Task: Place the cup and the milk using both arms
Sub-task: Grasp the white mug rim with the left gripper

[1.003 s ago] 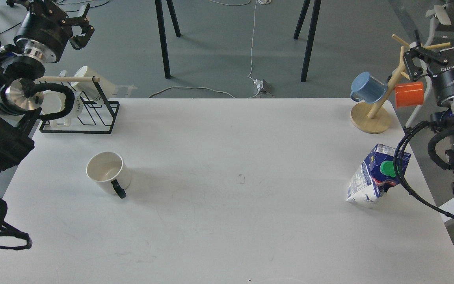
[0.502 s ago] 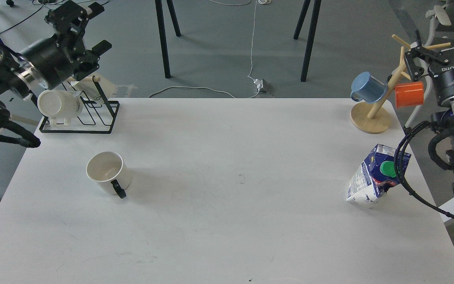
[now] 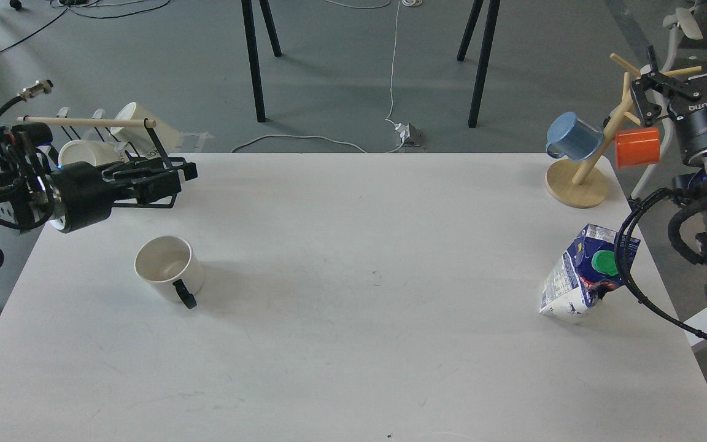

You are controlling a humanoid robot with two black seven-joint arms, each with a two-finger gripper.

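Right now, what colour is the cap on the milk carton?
Green, on the blue-and-white milk carton; the cap shows clearly in the head view.

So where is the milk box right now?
In the head view, the milk carton stands on the right side of the white table, near its right edge, in front of the wooden mug tree.

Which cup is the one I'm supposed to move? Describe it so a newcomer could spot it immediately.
Start at the white table, then look to its left half, in front of the black wire rack. The white cup stands there upright and alone on the tabletop. Unlike the white mugs in the rack and the blue and orange ones on the wooden stand, it has a black handle.
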